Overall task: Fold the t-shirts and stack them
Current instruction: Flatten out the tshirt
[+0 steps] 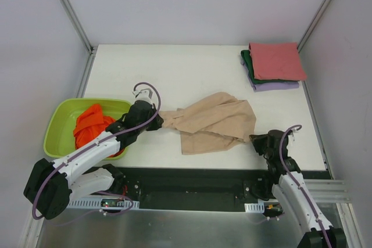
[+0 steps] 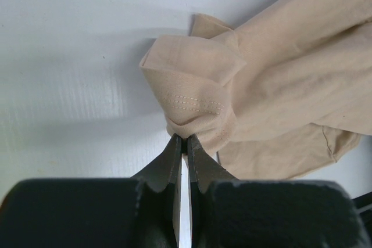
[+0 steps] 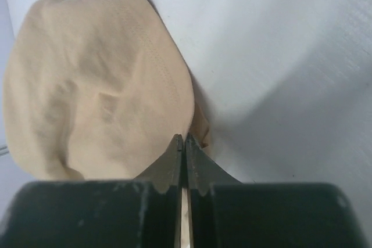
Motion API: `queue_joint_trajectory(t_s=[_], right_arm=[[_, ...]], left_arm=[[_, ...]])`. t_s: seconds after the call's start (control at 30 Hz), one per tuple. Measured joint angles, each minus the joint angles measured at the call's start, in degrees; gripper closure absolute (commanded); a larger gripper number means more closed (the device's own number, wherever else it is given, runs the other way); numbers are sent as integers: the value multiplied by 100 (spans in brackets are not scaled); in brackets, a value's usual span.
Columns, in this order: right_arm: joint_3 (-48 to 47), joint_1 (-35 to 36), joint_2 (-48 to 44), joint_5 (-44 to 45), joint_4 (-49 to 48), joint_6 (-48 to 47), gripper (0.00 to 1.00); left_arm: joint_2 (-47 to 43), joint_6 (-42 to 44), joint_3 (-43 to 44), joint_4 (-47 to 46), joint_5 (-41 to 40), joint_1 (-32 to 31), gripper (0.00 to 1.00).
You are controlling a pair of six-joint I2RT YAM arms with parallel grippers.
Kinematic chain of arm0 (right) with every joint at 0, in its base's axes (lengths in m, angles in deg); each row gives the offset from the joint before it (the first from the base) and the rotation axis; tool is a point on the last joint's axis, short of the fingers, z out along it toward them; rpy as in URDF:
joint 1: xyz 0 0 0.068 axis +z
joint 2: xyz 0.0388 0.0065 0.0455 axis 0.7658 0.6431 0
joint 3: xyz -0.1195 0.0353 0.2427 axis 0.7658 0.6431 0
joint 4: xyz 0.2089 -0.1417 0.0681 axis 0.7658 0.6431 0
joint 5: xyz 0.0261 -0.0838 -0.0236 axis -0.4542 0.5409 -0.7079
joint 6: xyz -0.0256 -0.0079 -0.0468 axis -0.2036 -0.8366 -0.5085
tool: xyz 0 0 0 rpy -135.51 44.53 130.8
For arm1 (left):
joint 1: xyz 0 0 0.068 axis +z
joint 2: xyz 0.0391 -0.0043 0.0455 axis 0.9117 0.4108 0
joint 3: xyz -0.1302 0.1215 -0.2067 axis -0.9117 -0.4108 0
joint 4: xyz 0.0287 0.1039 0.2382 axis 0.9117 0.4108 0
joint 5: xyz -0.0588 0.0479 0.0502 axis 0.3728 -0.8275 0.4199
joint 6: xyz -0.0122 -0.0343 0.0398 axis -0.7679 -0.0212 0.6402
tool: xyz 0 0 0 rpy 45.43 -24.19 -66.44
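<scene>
L tool [image 2: 185, 139] & R tool [image 3: 184, 137] are pinching shut on opposite ends of the crumpled beige t-shirt [image 1: 212, 123] mid-desk [image 1: 174, 74]. Folded stack [image 1: 273, 68] is sitting far right w/ three done. Orange t-shirt [image 1: 90, 125] is waiting in the basin [image 1: 58, 126], so approx. two are remaining.

**No readable text**

Nothing legible shows in any view — no word, number, brand or sign. The beige shirt [image 2: 279, 74] bears only a dotted line of stitching along its hem. The folded shirts [image 1: 276, 61], the orange shirt [image 1: 90, 121], the basin [image 1: 60, 123] and the table [image 1: 174, 74] are plain — unmarked surfaces throughout.
</scene>
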Motion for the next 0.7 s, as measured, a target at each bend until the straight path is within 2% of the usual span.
queue_joint_trajectory(t_s=[0.17, 0.3, 0.5, 0.7], right_arm=[[-313, 0, -492, 227, 490, -651, 99], [-1150, 0, -501, 356, 754, -1458, 99], [-2839, 0, 258, 365, 610, -2625, 100], [-4463, 0, 973, 492, 616, -3630, 100]], left_arm=[[0, 4, 101, 4, -127, 0, 100], [0, 63, 474, 50, -374, 0, 100], [234, 317, 1582, 81, -739, 44, 100], [678, 815, 3060, 380, -951, 428, 100]])
